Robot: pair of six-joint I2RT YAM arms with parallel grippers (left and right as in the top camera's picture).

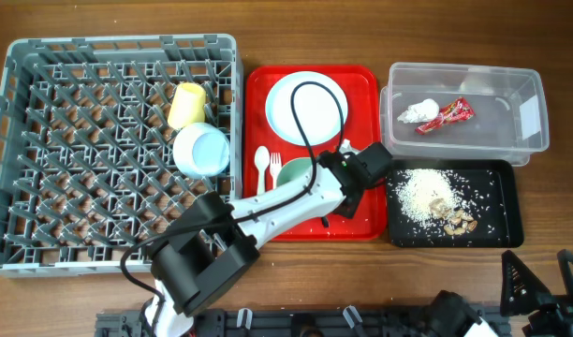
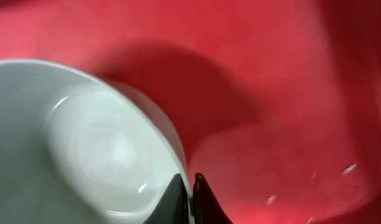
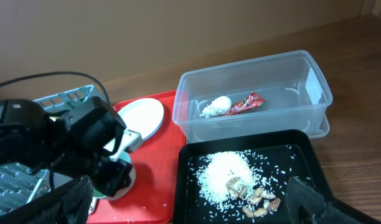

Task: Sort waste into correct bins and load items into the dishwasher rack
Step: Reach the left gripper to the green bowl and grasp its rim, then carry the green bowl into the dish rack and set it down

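Note:
My left gripper [image 1: 335, 180] is shut on the rim of the mint green bowl [image 1: 291, 172], which sits on the red tray; the left wrist view shows the fingers [image 2: 192, 190] pinching the bowl's wall [image 2: 84, 143]. The white plate [image 1: 307, 103], white spoon [image 1: 261, 164] and fork [image 1: 274, 165] lie on the same tray. The yellow cup [image 1: 188, 103] and pale blue bowl [image 1: 202, 150] sit in the grey rack [image 1: 71, 187]. The napkin [image 1: 419, 113] and red wrapper [image 1: 448, 114] lie in the clear tub [image 1: 525, 94]. Rice [image 1: 425, 190] and scraps [image 1: 457, 221] lie in the black tray [image 1: 502, 215]. My right gripper [image 1: 541, 281] is open and empty.
The red tray [image 1: 361, 94] lies between the rack and the bins. The left arm [image 1: 268, 211] reaches across the tray's front edge. A few rice grains lie on the red tray [image 2: 271, 93]. In the right wrist view the open fingers [image 3: 190, 211] frame the black tray [image 3: 302, 149].

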